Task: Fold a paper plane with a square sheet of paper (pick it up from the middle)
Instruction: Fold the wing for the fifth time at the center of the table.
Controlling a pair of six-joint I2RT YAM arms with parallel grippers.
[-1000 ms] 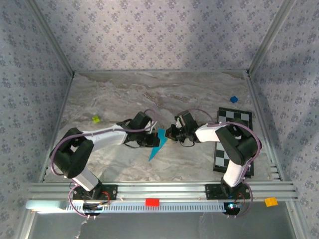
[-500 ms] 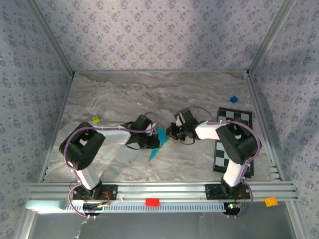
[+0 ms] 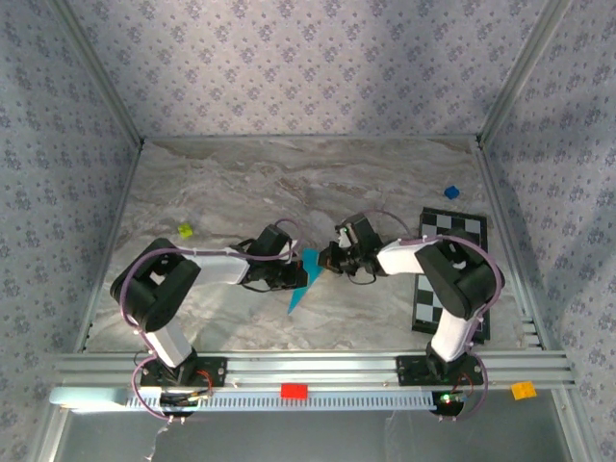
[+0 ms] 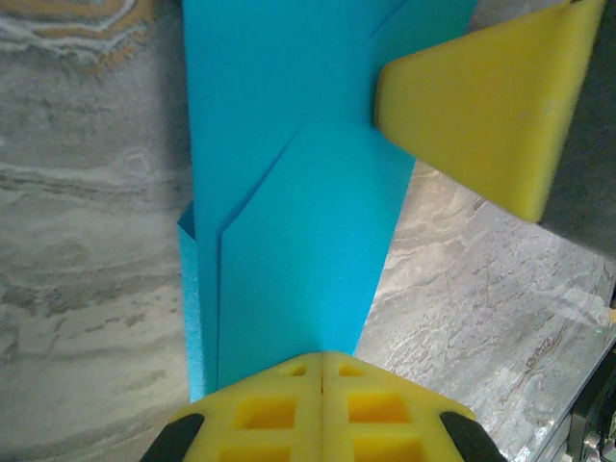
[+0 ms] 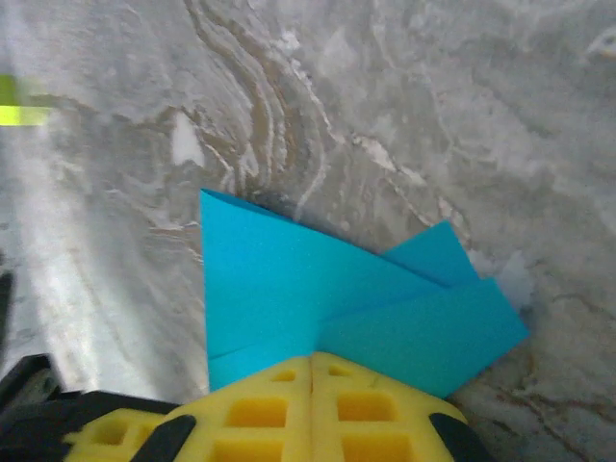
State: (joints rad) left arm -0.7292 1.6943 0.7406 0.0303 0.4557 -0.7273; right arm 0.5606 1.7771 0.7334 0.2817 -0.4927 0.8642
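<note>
Though plain, paper plane [image 3: 301, 285] beneath fingers [image 4: 390, 387].

Robotics lab test cell sitting inside silver aluminium extrusion framing [image 3: 511, 87], lilac floral-patterned wall panels [image 3: 308, 67] closing in three sides, two white-and-black robot arms [image 3: 217, 262] [image 3: 409, 255] standing bolted to the slotted front rail [image 3: 318, 364], black-and-white checkered board [image 3: 460, 227] lying on the grey marble-look tabletop [image 3: 231, 183].

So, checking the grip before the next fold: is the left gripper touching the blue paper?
Touching. In the left wrist view the shut left gripper presses on the blue paper, whose edge runs in beneath its yellow fingers.
</note>
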